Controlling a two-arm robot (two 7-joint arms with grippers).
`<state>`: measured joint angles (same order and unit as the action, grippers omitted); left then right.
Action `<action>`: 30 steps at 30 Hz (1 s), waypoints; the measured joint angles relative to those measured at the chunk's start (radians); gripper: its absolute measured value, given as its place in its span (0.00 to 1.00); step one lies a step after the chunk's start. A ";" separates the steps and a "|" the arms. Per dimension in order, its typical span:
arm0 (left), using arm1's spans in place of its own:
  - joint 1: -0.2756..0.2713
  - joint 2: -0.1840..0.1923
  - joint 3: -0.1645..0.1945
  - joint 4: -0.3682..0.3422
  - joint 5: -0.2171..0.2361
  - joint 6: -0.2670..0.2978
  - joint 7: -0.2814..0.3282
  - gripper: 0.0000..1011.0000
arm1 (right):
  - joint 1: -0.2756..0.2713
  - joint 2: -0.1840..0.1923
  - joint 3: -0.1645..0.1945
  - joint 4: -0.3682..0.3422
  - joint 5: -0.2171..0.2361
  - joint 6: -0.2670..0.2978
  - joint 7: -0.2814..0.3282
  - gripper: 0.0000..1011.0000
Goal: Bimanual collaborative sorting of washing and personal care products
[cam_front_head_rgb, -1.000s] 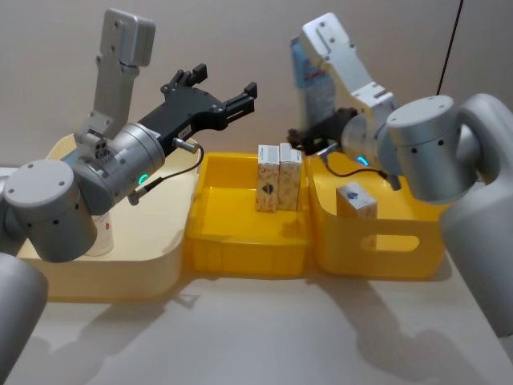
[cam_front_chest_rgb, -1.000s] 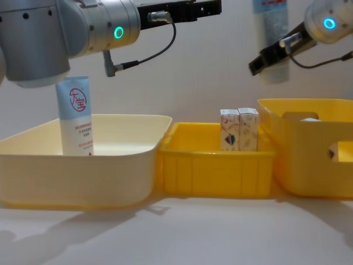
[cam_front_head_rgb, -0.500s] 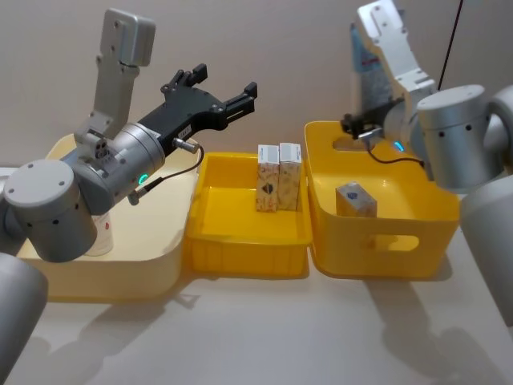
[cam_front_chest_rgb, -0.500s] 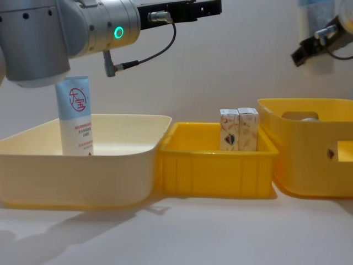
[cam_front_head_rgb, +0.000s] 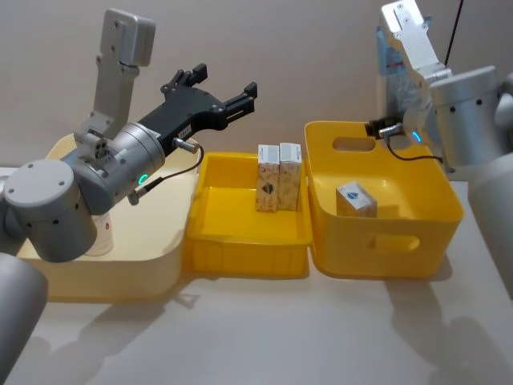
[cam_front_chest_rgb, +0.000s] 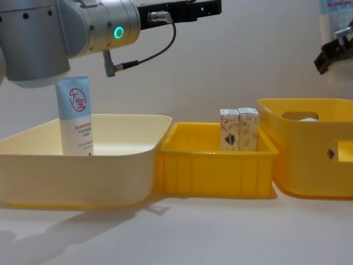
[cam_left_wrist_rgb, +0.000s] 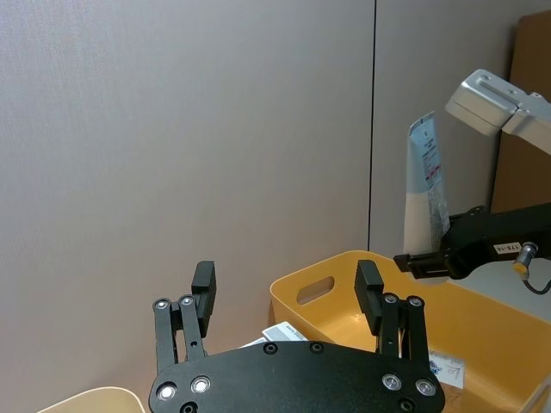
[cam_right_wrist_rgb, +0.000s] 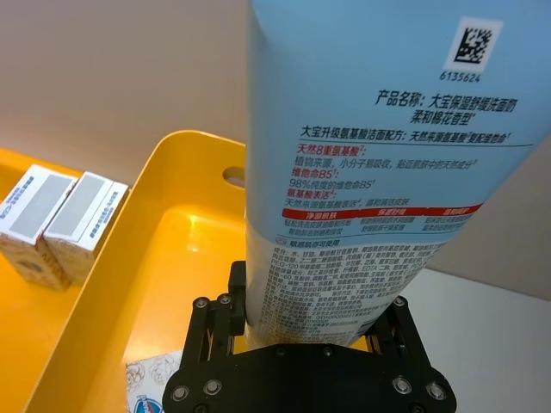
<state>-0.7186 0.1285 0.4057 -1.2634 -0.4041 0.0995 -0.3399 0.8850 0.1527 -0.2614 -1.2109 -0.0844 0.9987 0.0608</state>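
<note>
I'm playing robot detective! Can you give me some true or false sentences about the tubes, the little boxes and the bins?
1. The right end effector grips a pale blue tube. True.
2. Two cartons stand side by side in the middle yellow bin. True.
3. The left end effector holds a carton. False: it is open and holds nothing.
4. The cream bin has three tubes in it. False: one upright tube shows there.
5. A carton lies in the handled yellow bin. True.

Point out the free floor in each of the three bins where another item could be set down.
Cream bin: bare except the standing tube at its left. Middle yellow tray: front bare; two cartons stand against its back wall. Handled yellow bin: one carton mid-floor, room around it.
</note>
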 joint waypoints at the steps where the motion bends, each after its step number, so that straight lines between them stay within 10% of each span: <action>1: 0.000 0.000 0.000 0.000 0.000 0.000 0.000 0.99 | 0.005 0.001 -0.002 0.005 0.001 0.006 0.007 0.65; 14: 0.000 0.000 0.000 0.000 0.000 0.000 0.000 0.99 | 0.128 0.040 -0.097 0.143 0.031 0.102 0.194 0.65; 30: 0.000 0.000 0.000 0.000 0.000 0.000 0.000 0.99 | 0.329 0.060 -0.322 0.414 0.002 0.146 0.423 0.65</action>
<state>-0.7187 0.1284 0.4058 -1.2634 -0.4042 0.0995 -0.3398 1.2136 0.2131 -0.5832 -0.7964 -0.0823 1.1449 0.4836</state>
